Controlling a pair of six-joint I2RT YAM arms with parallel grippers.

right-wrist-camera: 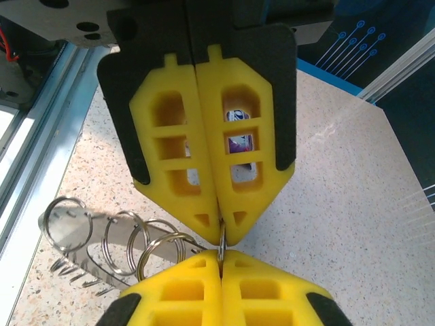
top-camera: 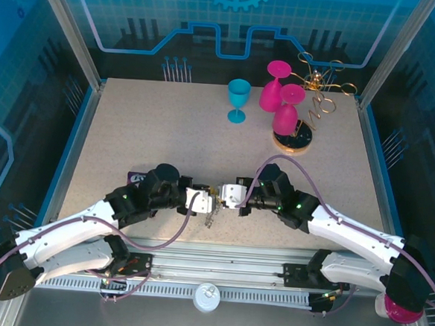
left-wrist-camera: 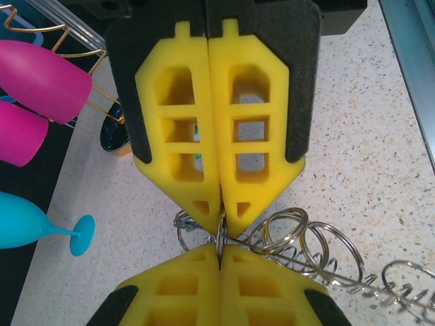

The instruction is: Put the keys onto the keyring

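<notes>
At the near middle of the surface [top-camera: 166, 144], the left gripper [top-camera: 213, 201] and the right gripper [top-camera: 224, 198] were found tip to tip. Both pairs of fingers were pressed together, each clamped on a thin silvery loop of the keyring [right-wrist-camera: 97, 238]. The keyring was held between them well above the surface.

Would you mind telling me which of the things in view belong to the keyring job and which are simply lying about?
Job in hand: keyring with its wire loops, pinched by the left gripper and the right gripper; I cannot make out the keys.
Lying about: teal goblet, pink goblet, second pink goblet, gold wire stand.
</notes>
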